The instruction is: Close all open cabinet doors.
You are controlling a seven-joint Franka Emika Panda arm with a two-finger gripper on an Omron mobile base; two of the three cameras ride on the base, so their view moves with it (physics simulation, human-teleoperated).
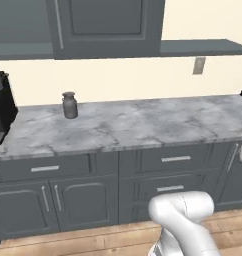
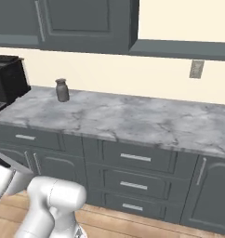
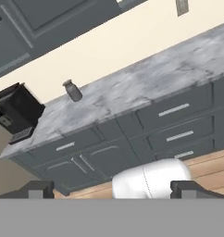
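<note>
A tall dark grey cabinet door (image 1: 105, 25) with a recessed panel and a vertical silver bar handle (image 1: 58, 25) hangs above the counter. Its lower edge sits level with the cabinet row, so it looks shut. In the right base view the same cabinet door (image 2: 86, 23) shows a thick side edge on its right. The hand view has the door (image 3: 44, 18) at the top left, far off. My gripper (image 3: 115, 190) is open, its dark fingertips (image 3: 37, 189) wide apart with nothing between them, low in front of the base cabinets.
A marble counter (image 1: 143, 125) carries a small grey jar (image 1: 69, 105) and a black coffee machine (image 1: 0, 110) at its left end. Grey drawers (image 1: 175, 159) and base-cabinet doors (image 1: 85, 202) run below it. A wall outlet (image 1: 198, 65) sits at the right.
</note>
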